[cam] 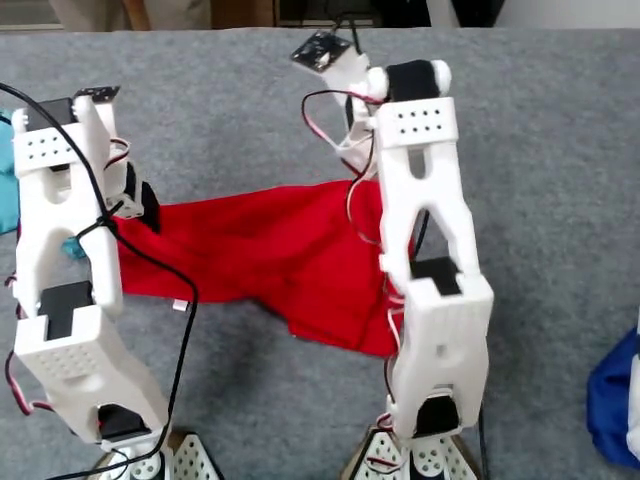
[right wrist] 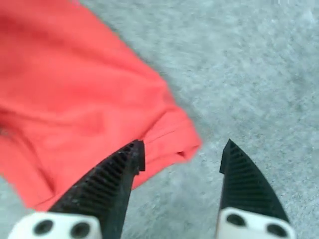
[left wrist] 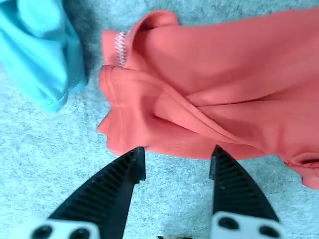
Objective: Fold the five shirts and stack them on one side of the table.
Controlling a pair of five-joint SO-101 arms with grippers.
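A red shirt (cam: 260, 250) lies spread and rumpled on the grey table between the two arms. In the left wrist view my left gripper (left wrist: 177, 162) is open just off the shirt's wrinkled edge (left wrist: 214, 84), near the collar label, with nothing between its fingers. In the high view that gripper (cam: 145, 208) sits at the shirt's left end. My right gripper (right wrist: 182, 154) is also open and straddles a folded corner of the red shirt (right wrist: 75, 99), with one finger (right wrist: 119, 164) over the cloth and the other over bare table.
A teal shirt (left wrist: 40, 50) lies bunched just left of the red one, at the table's left edge (cam: 8, 195). A blue shirt (cam: 612, 400) sits at the right edge. The grey table surface (cam: 540, 200) is bare at the far side and right.
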